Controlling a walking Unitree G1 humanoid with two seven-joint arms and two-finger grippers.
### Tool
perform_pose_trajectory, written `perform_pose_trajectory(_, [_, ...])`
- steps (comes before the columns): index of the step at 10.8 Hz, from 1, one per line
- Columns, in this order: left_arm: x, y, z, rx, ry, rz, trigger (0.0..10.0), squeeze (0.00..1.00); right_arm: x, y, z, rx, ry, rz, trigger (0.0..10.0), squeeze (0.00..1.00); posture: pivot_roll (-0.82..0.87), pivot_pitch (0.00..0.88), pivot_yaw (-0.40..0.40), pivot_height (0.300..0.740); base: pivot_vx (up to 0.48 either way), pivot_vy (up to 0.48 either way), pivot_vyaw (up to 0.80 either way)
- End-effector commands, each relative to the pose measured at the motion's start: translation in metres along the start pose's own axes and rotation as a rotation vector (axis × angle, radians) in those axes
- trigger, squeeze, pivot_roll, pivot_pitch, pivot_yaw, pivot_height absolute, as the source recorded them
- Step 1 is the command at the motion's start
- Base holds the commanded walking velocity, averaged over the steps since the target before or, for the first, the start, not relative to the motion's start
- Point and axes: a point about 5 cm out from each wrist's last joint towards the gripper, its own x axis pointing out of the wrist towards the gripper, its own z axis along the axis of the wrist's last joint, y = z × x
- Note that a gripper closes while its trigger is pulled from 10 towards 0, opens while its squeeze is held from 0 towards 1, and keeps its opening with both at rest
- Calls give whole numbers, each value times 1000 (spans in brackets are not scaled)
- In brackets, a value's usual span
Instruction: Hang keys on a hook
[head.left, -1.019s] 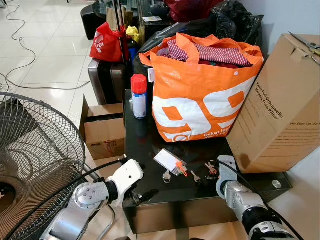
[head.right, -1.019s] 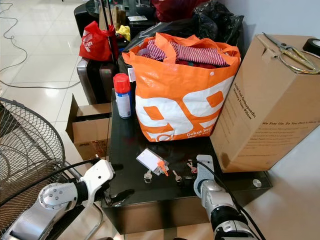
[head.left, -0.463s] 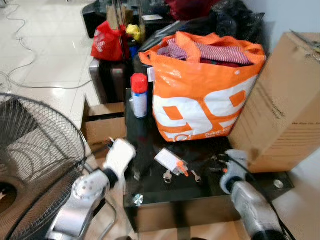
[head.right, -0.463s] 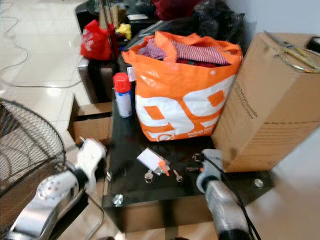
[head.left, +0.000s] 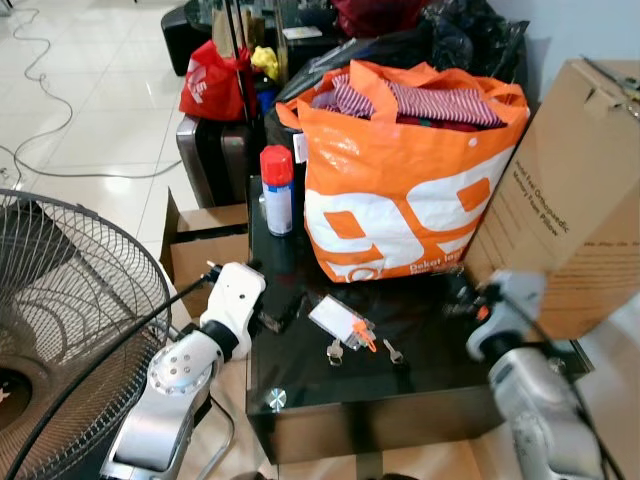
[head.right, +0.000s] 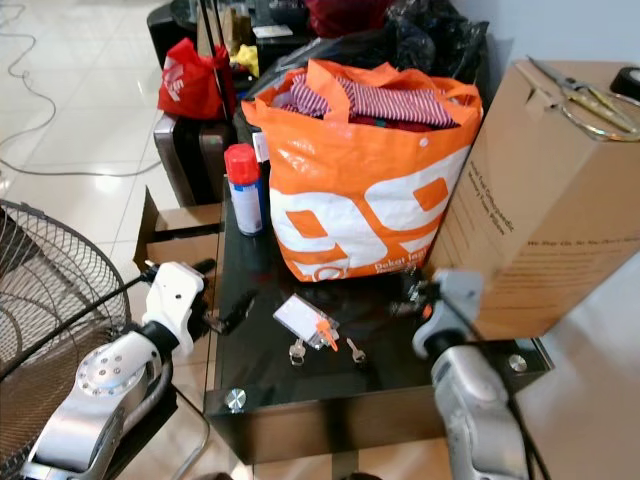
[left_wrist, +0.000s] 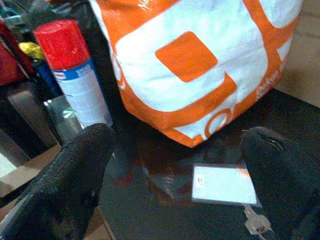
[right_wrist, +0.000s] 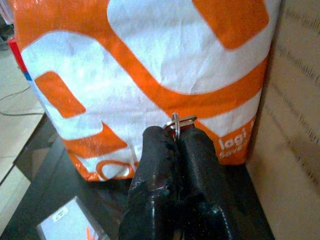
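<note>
Striped clothes (head.left: 430, 103) in orange bag (head.left: 400, 215), right gripper (right_wrist: 175, 131) pinching key ring (right_wrist: 176, 122)

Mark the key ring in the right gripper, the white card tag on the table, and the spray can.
key ring (right_wrist: 176, 121), right wrist view, metal loop above the fingertips
white card tag (head.left: 332, 318), left eye view, card face
spray can (head.left: 277, 188), left eye view, can body

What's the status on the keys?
Right gripper shut on key ring, lifted. Left gripper open over table. More keys by card. No hook seen.
</note>
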Motion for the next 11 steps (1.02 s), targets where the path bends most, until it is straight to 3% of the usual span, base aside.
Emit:
perform_pose_trajectory(1, [1,-1,4,16,-15,10,10000,0,-2,-2,5,-28,-2,-28,0,0,-46,0,6,740,0,0,0])
perform_pose_trajectory(11, [6,1,1,48,2,56,10000,0,2,-1,16,-65,25,-104,0,0,-45,0,-4,740,0,0,0])
